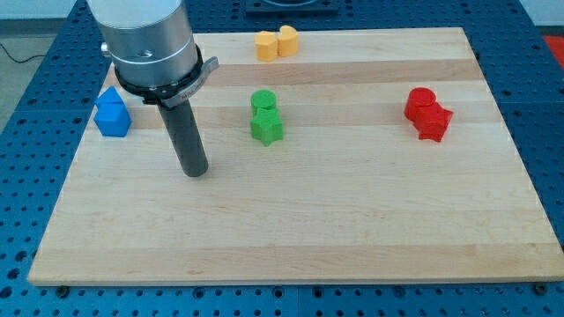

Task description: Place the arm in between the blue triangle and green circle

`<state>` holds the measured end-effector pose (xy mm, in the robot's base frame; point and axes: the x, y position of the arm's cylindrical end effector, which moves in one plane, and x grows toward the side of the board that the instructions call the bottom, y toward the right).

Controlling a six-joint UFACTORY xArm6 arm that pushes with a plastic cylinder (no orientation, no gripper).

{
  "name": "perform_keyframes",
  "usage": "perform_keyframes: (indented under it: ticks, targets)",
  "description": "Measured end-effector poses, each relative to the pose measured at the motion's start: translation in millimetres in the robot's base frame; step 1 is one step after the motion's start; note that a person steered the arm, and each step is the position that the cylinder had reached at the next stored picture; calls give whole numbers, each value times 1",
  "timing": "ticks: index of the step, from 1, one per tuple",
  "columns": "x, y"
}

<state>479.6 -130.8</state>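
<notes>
The blue triangle (pixel 109 97) sits near the board's left edge, touching a blue cube (pixel 114 121) just below it. The green circle (pixel 263 99) is near the board's middle, with a green star (pixel 266 129) touching its lower side. My tip (pixel 195 171) rests on the board between the blue pair and the green pair, lower in the view than both. It touches no block. It is roughly midway between them from left to right.
Two yellow blocks (pixel 276 43) sit together at the board's top edge. A red circle (pixel 421 101) and a red star (pixel 433 122) touch each other at the right. The wooden board (pixel 352 229) lies on a blue perforated table.
</notes>
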Motion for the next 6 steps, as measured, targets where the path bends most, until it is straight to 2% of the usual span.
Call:
perform_keyframes:
  ticks: [1, 2, 4, 5, 6]
  targets:
    - [-3, 0]
    - [-23, -20]
    - [-110, -36]
    - [-145, -11]
    - [-165, 42]
